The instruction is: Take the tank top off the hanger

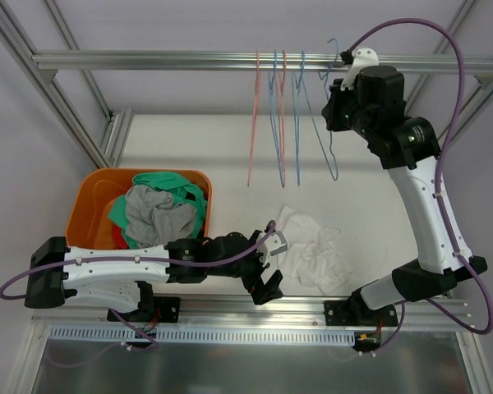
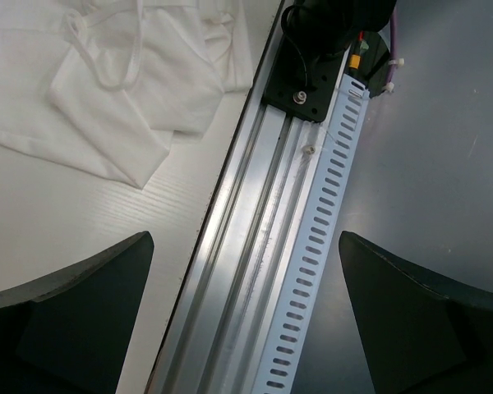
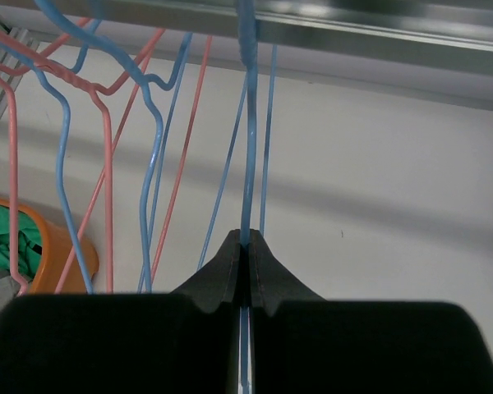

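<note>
The white tank top [image 1: 312,250] lies crumpled on the table, off any hanger; it also shows at the top left of the left wrist view [image 2: 107,98]. My right gripper [image 1: 335,97] is up by the rail, shut on the wire of a bare blue hanger [image 1: 329,144]. In the right wrist view the pads [image 3: 230,271] pinch that blue wire [image 3: 251,148] at the gripper's tip [image 3: 246,242]. My left gripper [image 1: 272,265] is open and empty, just left of the tank top, over the table's near edge [image 2: 246,320].
Several bare pink and blue hangers [image 1: 273,115] hang on the overhead rail [image 1: 189,59]. An orange bin [image 1: 89,193] holding green and grey clothes [image 1: 160,209] stands at the left. An aluminium rail [image 2: 255,238] and the right arm's base [image 2: 320,49] line the near edge.
</note>
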